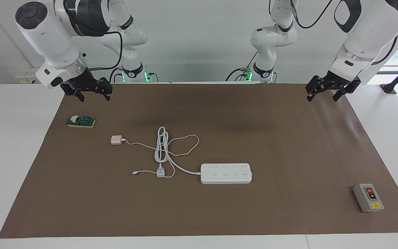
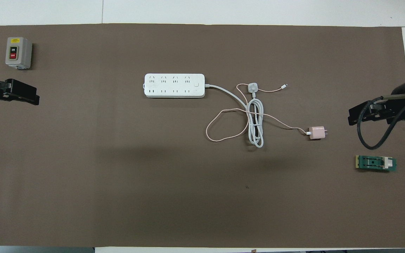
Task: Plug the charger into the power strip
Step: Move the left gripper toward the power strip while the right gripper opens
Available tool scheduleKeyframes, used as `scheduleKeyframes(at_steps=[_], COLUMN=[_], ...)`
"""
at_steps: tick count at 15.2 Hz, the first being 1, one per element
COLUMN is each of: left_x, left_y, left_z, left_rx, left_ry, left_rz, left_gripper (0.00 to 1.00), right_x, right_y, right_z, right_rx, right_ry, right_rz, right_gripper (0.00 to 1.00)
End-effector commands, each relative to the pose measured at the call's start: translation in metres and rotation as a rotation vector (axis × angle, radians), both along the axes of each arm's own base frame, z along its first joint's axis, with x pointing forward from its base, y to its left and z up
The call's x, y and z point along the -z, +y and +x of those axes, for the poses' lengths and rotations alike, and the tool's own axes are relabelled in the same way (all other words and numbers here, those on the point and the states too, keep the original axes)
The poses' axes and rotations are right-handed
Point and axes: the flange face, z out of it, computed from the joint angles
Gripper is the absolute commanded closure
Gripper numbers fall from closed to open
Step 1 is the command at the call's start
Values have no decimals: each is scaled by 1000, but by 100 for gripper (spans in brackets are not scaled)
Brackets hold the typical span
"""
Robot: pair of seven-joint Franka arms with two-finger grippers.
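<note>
Both arms are cut off by the frame edges in the overhead view, where only the dark gripper bodies and bits of the white arms show. The socket holes of the power strip are too small to read individually.

The long flat white power strip (image 1: 226, 173) lies near the middle of the brown table mat (image 1: 288, 145), sockets facing up. Its thick white cord (image 1: 161, 145) runs toward the right arm's end, folds into a loop, and ends in a grey-white plug (image 1: 160, 172) lying flat. The small pale-pink cube charger (image 1: 116, 139) lies on the mat toward the right arm's end, well apart from the strip and nearer to the robots than it. Its prongs point away from the strip. Its thin pink cable (image 1: 185, 147) loops over the white cord, crossing it more than once, and its free end lies near the grey-white plug.

A green block on a yellow base (image 1: 81, 121) sits near the right arm's edge of the mat. A small grey box with red and black buttons (image 1: 368, 197) sits at the left arm's end, farther from the robots than the strip.

The left gripper (image 1: 323, 94) hangs over the mat's corner at its own end, fingers spread wide, holding nothing. The right gripper (image 1: 94, 94) hangs over the mat's corner at its own end, close to the green block, fingers likewise spread wide and empty.
</note>
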Motion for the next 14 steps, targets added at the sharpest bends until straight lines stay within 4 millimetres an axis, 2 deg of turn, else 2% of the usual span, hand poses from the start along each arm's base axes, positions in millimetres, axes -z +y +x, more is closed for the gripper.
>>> scheduleKeyframes(at_steps=[1,6,11,14], left_x=[-1,-1,10,12], left_y=[-2,-2,-6,0], left_z=[-1,-1,5,7], left_rx=[-13,-12,9,-3], left_ry=[12,10,30,31], left_rz=[19,16,17,6], left_gripper=[0,0,0,0], right_x=[-5,-3,-6,-5], right_y=[-4,-3,-8,-8], right_z=[-3,-6,-7,-7], right_rx=[14,20,24,25], right_ry=[-1,8,5,7], right_rz=[10,-2,2,2], right_gripper=[0,0,0,0])
